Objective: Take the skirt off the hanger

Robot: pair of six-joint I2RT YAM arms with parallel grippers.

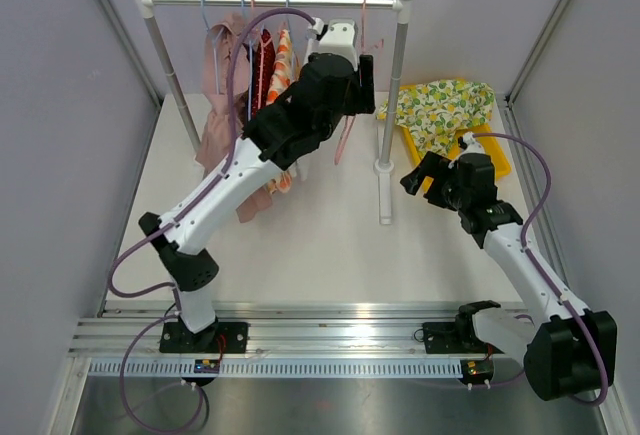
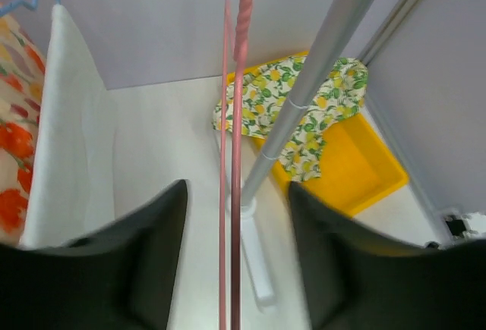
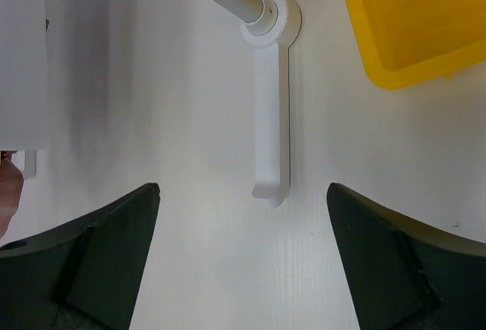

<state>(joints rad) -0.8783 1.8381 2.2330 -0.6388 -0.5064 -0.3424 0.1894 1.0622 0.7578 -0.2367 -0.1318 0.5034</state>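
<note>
Top external: I see hung garments [image 1: 235, 125] left on the rack [image 1: 275, 0]. Left gripper [image 1: 366, 67] up at the rail, jaws partly apart around the bare pink hanger [image 2: 238, 155], not clamping. Right gripper [image 1: 418, 173] wide, empty, over the rack foot [image 3: 271, 117]. Skirt [image 1: 440, 110] draped on yellow bin [image 1: 497, 160], far right

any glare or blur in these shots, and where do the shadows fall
Top view: glare streaks on the metal rail at the near edge. Left wrist view: the dark fingers are soft-edged, the pink hanger between them sharper. Right wrist view: a soft grey shadow on the table at left; the rack foot is crisp.
</note>
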